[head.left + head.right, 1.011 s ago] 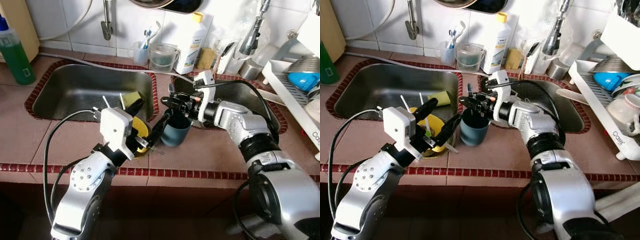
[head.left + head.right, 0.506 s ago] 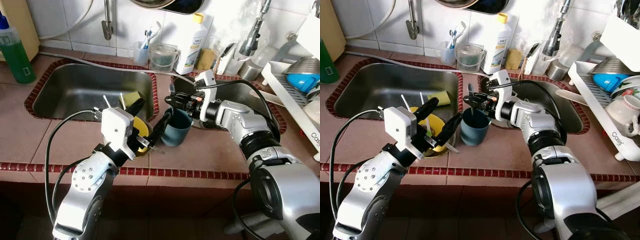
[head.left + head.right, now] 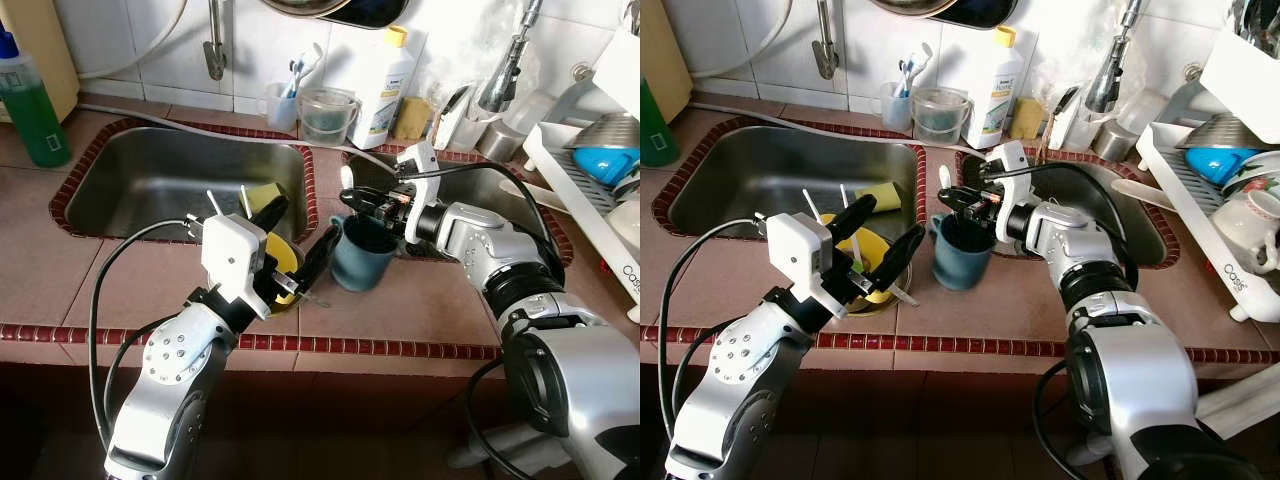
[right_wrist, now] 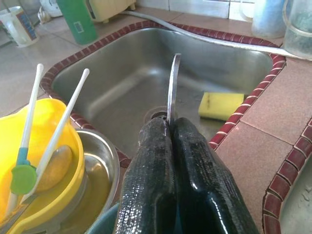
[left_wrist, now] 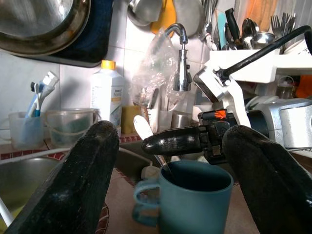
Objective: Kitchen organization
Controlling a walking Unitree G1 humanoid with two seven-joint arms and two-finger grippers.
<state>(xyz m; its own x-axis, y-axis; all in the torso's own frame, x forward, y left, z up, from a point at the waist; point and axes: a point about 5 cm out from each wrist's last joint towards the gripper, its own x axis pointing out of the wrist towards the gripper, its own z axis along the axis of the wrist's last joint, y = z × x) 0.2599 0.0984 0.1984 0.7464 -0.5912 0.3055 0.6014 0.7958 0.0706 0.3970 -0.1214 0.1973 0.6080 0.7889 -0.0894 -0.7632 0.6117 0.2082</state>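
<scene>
A blue mug (image 3: pixel 362 262) stands on the tiled counter between two sinks. Above its rim my right gripper (image 3: pixel 352 197) is shut on a thin metal spoon (image 4: pixel 171 83); the spoon's bowl (image 5: pixel 143 127) sticks up past the fingertips and its lower end reaches into the mug. My left gripper (image 3: pixel 298 235) stands open just left of the mug, above a yellow bowl (image 3: pixel 283 258) that holds white-handled utensils (image 4: pixel 58 112) and sits in a steel bowl (image 4: pixel 100 170). Nothing is between the left fingers (image 5: pixel 92 170).
A yellow sponge (image 4: pixel 219 105) lies in the left sink (image 3: pixel 150 175). Along the back wall stand a green bottle (image 3: pixel 30 105), a toothbrush cup (image 3: pixel 283 100), a clear tub (image 3: pixel 325 115) and a white bottle (image 3: pixel 383 85). A dish rack (image 3: pixel 590 190) is at right.
My right gripper has drawn a little to the right with the spoon, and the blue mug has shifted slightly right with it. The left arm has stayed put.
</scene>
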